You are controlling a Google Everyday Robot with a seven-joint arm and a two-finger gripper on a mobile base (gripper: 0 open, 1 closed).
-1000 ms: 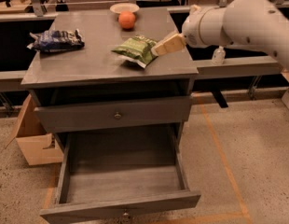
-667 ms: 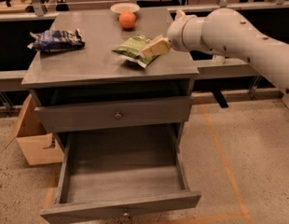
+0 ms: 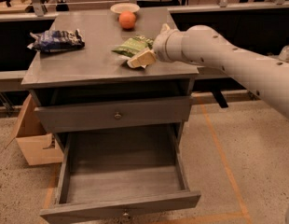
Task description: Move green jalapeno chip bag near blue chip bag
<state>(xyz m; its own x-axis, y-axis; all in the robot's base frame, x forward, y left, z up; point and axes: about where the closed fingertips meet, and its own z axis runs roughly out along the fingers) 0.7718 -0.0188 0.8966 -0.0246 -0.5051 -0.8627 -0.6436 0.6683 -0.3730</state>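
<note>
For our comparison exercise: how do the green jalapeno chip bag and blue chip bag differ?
The green jalapeno chip bag is green, the blue chip bag navy. The green lies right, the hand at its near edge; the blue lies left, alone. Both rest on the cabinet top.

Single high view, angled down at cabinet (image 3: pixel 114 115) front, mid-range, end effector (image 3: pixel 141 59) over its right edge
</note>
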